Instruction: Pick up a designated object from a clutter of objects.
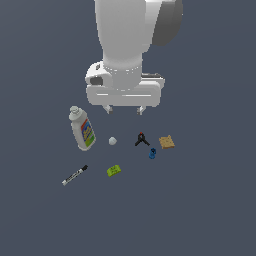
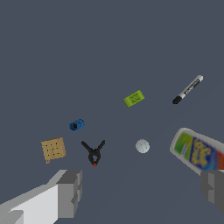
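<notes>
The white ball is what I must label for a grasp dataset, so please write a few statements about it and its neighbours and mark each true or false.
1. The white ball lies between the white bottle and the black clamp in the exterior view. True.
2. The gripper is shut on the ball. False: its fingers stand wide apart above the surface and hold nothing.
3. The bottle stands upright. False: it lies on its side.
4. The lime-green block lies apart from the ball, not touching it. True.
5. The blue piece rests on top of the tan square. False: they lie side by side, apart.
</notes>
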Robot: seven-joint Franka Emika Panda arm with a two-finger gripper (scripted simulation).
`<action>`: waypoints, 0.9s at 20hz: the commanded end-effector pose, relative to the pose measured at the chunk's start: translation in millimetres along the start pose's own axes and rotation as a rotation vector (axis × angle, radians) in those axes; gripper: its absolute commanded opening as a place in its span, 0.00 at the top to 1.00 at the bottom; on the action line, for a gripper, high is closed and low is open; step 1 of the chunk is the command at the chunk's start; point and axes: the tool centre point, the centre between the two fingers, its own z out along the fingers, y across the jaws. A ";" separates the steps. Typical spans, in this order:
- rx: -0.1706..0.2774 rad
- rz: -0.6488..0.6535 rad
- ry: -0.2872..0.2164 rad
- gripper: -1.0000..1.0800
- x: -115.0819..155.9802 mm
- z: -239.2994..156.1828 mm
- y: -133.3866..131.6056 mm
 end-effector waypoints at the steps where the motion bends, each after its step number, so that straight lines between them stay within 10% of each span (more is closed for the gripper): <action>1: 0.000 0.000 0.000 0.04 0.0 0.0 0.0; 18: 0.022 -0.057 0.033 0.04 6.7 -3.0 -17.0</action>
